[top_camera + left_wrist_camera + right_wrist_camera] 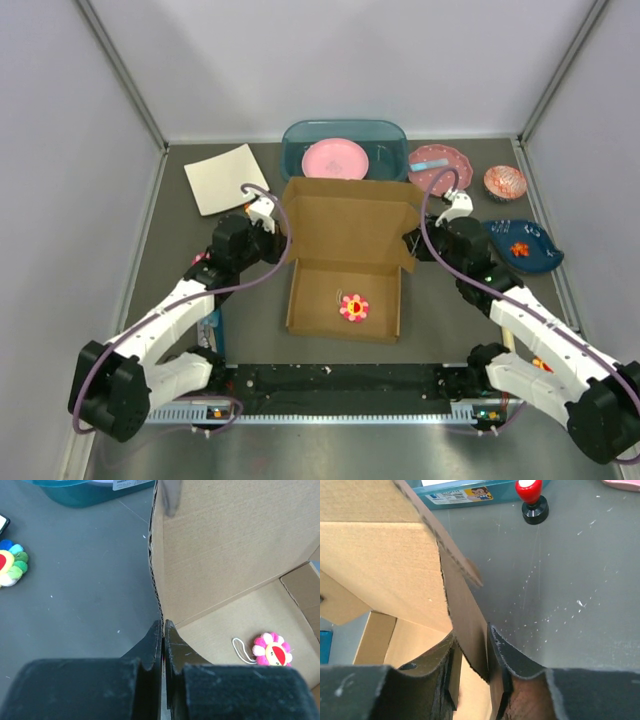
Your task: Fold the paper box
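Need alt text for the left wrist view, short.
The left gripper, jaws shut, pinches the left edge of the brown paper box, whose lid panel stands upright. A pink flower plush with a white loop lies on the box floor; a rainbow flower plush sits on the grey table at left, and a teal bin lies beyond.

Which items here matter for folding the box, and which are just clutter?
Job: brown corrugated cardboard box; left end effector; right end effector.

Clutter: cream square sheet; teal plastic tub; pink round plate; pink plush flower; dark blue leaf-shaped dish.
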Action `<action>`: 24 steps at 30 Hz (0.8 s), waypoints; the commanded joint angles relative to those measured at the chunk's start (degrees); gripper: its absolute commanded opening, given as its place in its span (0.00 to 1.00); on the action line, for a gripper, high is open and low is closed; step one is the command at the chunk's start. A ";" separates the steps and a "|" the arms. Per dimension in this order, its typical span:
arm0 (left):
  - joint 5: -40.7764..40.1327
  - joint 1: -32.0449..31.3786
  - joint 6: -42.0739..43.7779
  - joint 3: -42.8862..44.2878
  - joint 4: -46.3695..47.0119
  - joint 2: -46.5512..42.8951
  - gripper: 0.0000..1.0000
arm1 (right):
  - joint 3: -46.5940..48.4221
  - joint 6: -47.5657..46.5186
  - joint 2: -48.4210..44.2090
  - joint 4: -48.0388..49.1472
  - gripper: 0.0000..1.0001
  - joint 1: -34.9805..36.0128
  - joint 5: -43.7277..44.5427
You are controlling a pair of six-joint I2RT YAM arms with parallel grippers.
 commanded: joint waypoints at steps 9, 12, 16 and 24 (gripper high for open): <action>-9.01 -6.26 -6.61 -4.76 7.12 -6.16 0.00 | -0.31 8.06 2.09 -0.08 0.02 5.59 13.46; -10.60 -6.79 -7.66 -5.03 7.74 -6.34 0.02 | 0.13 8.77 3.14 -0.43 0.00 7.18 16.01; -11.39 -6.79 -7.76 -4.50 7.83 -7.83 0.18 | 0.22 8.95 3.15 -0.87 0.00 7.44 16.98; -14.56 -6.71 -4.43 -1.52 6.69 -7.93 0.40 | 1.01 7.19 2.18 -1.66 0.00 7.44 16.90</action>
